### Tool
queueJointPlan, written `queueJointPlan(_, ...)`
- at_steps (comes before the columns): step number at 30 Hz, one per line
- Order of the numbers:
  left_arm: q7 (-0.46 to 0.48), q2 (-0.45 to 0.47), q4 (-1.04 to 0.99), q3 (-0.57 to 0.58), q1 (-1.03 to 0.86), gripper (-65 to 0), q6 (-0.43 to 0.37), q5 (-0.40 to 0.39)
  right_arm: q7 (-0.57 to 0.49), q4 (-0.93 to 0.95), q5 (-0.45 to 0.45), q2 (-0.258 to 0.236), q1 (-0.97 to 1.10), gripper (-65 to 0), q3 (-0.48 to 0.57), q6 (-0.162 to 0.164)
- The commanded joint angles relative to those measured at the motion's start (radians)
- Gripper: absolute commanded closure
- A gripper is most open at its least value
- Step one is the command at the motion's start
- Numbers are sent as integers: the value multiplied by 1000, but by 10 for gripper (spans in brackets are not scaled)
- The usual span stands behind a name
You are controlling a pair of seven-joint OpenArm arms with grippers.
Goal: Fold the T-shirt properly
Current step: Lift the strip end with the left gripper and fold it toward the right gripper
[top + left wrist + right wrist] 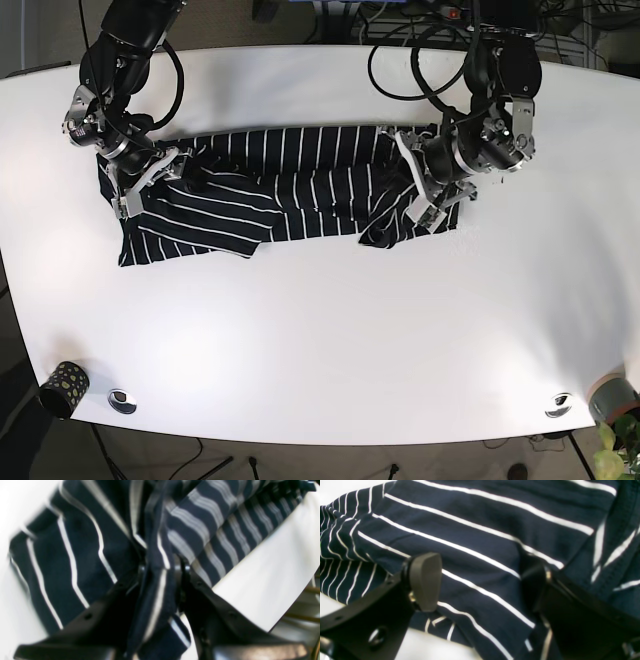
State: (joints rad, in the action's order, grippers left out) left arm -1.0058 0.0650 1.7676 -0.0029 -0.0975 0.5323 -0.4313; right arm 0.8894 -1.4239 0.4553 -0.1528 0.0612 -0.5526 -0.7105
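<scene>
T-shirt (270, 190): it is spread long ways across the far half of the worktop (330, 340), with its 9 o'clock end already folded in.
Left hand (160, 580): a thick fold of striped cloth is pinched tight between its fingers, likely so that end can be lifted and carried over.
Right hand (482, 580): its fingers are spread wide over the cloth and nothing is gripped.
Edges: the shirt's 3 o'clock end is held up off the worktop.
Open room: much bare worktop is left toward 6 o'clock for the fold.
</scene>
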Motion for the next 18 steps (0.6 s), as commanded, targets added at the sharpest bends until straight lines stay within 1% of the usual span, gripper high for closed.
queueJointPlan(1,14,-46,16,8,29,-88,2,28,52,4,-37,-1,1,-474,4,12)
queueJointPlan(6,14,-98,12,53,58,-88,2,99,52,4,-37,-1,1,-474,1,12)
queueJointPlan(13,14,-133,5,108,63,-96,1,160,52,4,-37,-1,1,-474,3,12)
queueJointPlan(14,14,-135,-1,117,63,-107,1,167,52,4,-37,-1,-2,-474,3,12)
queueJointPlan(18,14,-139,-33,133,80,-208,-1,188,52,4,-37,-1,-10,-474,3,12)
